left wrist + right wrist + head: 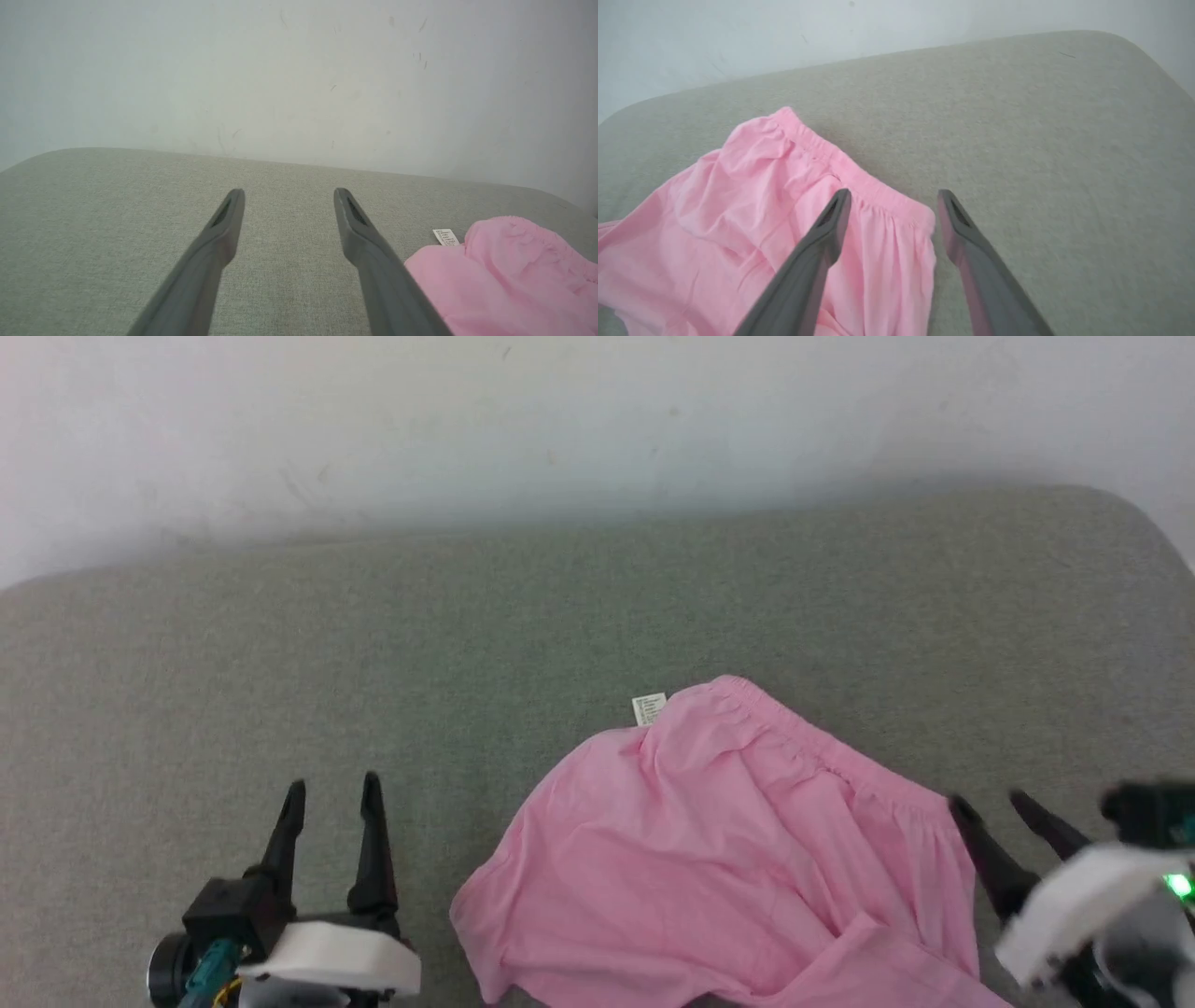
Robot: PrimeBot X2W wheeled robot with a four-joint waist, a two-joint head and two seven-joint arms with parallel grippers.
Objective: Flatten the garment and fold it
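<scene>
The garment (709,859) is a light-pink cloth lying rumpled on the grey cushion, its gathered elastic edge running along the upper right and a small white label (649,707) sticking out at the top. My right gripper (990,803) is open at the garment's right corner; in the right wrist view its fingers straddle the end of the elastic edge (887,200) without holding it, the garment (752,224) spreading to the left. My left gripper (333,786) is open and empty over bare cushion, left of the garment (509,275).
The grey upholstered surface (373,644) ends at a white wall (560,420) behind. Its rounded right corner (1148,532) is well beyond my right arm. Bare cushion lies to the left and behind the garment.
</scene>
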